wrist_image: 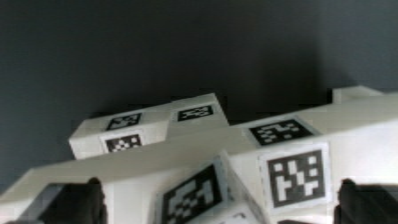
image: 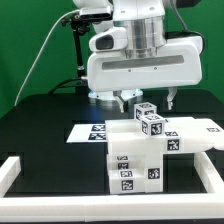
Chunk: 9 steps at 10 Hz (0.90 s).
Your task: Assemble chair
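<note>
The chair [image: 140,150], a partly joined cluster of glossy white tagged blocks, is seen on the black bench [image: 45,125] near its front rail, just in front of the marker board [image: 85,131]. The end effector [image: 148,101] is held directly above the cluster with its fingers [wrist_image: 71,200] spread wide on either side of the upper blocks; nothing is gripped. Such a stance is judged to suit either release of a seated part or alignment for a fresh grasp; which cannot be told.
</note>
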Motion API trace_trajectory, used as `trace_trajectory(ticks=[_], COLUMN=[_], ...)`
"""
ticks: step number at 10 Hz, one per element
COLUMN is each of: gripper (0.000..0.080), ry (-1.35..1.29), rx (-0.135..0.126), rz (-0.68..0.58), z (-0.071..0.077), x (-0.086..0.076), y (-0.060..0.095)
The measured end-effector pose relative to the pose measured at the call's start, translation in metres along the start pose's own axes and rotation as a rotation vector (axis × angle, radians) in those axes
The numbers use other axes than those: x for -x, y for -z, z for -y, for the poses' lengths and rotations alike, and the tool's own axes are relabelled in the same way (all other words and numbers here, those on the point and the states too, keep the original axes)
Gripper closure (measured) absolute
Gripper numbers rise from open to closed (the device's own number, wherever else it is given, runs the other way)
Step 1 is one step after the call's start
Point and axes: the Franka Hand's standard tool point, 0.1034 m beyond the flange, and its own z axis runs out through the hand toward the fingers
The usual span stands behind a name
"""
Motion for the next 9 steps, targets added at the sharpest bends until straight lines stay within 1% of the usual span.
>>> trace_trajectory(ticks=[1,2,4,5,6,7,8,9], gripper=[0.0151,0.0151,0.016,0.0316,0.049,0.049,0.0515,0.0515], ry=[0.249,0.347,0.294,0.264,0.199,0.12,0.05,0.005], rx=[0.037,0.043,0.041,0.04,0.038,0.037,0.035,0.034], rz=[-0.031,-0.038,-0.038,-0.039,-0.04,-0.042,-0.043,-0.044], z=[-0.002,0.0005,0.0003,0.0004,0.0004,0.0005,0.0005,0.0005], x=[-0.0085,-0.0104,-0.01,-0.01,-0.0099,-0.01,-0.01,-0.01], y=[0.001,0.0005,0.0002,0.0001,0.0,0.0001,0.0001,0.0])
